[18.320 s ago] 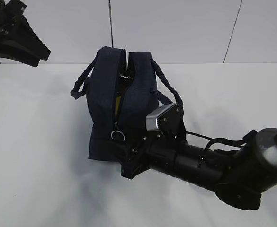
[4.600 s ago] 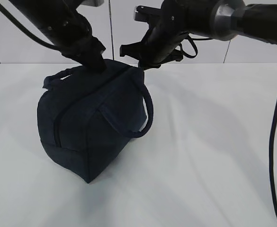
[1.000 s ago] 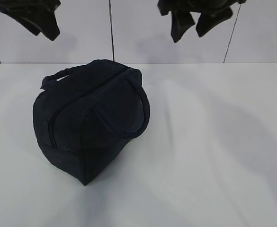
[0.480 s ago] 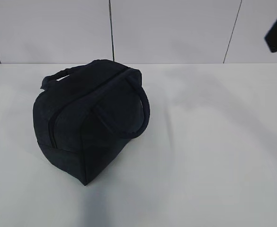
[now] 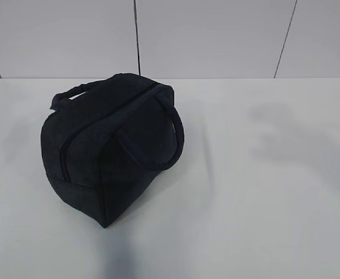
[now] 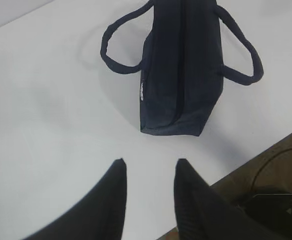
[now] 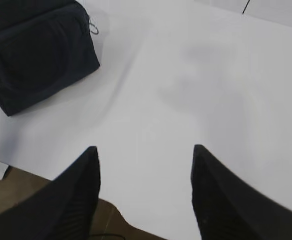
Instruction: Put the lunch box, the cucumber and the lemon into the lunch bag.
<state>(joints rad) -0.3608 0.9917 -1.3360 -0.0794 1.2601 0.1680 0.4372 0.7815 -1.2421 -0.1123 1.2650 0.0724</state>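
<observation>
Lunch bag (image 5: 108,145): soft navy fabric, zipped, bench (image 5: 262,192) centre-left; handles (image 5: 158,139) at 3 o'clock offer the likeliest hold.
Left pincer (image 6: 149,167): part-open, empty.
Right pincer (image 7: 145,152): wide, empty.

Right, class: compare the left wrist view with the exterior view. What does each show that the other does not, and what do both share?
Only the left wrist view shows the left pincer, its jaws apart and empty above the table, plus the table's edge and cables below it. Only the exterior view shows the tiled wall behind. Both show the lunch bag with its two loop handles, its top looking closed.
</observation>
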